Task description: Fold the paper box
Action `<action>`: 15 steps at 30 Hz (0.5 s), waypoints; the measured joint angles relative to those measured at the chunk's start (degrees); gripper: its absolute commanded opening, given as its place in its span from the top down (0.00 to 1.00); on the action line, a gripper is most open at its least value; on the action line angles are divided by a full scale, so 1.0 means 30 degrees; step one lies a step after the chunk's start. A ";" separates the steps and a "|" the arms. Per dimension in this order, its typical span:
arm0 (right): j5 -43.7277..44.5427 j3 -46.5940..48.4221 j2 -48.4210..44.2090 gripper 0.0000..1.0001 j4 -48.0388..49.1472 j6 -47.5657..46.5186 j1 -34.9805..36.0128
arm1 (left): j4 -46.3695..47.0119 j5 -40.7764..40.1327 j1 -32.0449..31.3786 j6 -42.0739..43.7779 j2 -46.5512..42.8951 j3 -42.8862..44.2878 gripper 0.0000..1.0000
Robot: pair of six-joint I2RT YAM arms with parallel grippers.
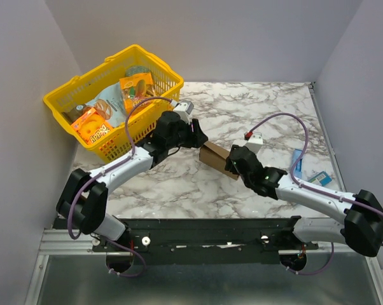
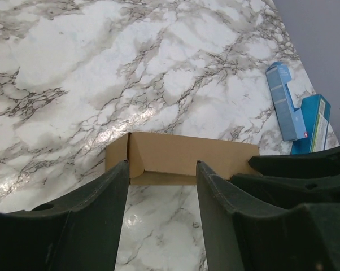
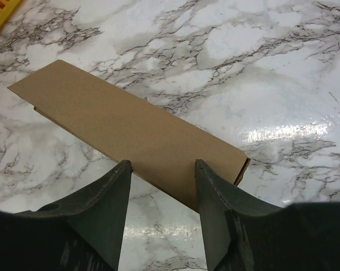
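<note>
Worktop: glossy marble-pattern slab between plain grey walls, with a yellow basket of snack packs at the far left and blue packets near the right edge.
Paper box: plain brown cardboard, long and low. It lies flat near the middle of the worktop, between the two arms and well apart from the basket. In the left wrist view a short panel turns off at an angle at one end.
Left gripper: fingers apart, held above the left end of the box, with nothing clamped.
Right gripper: fingers apart, tips at the right end of the box. I cannot tell whether they touch the card.
Weight: probably very light, so a nudge should move it.
Stiffness: thin board, likely firm along its panels and weak at the creases. The hollow body would dent under a hard squeeze.
Slip: smooth card on shiny stone will probably skate unless one arm pins it.
Where to hold: press down on the long top face with one gripper. Pinch the end panel near its crease with the other, not mid-span.
Risk: the box could twist or slide away while a flap is pushed.
</note>
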 measured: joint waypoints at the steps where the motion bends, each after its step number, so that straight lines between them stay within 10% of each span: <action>1: -0.0015 0.0000 0.0000 0.44 0.0007 0.0000 0.0000 | 0.0153 0.0189 0.0044 -0.0138 0.0306 0.0007 0.47; 15: -0.0233 -0.0007 -0.0007 0.46 0.0022 -0.0022 0.0000 | 0.1209 0.0947 0.0146 -0.0306 0.2965 0.0357 0.71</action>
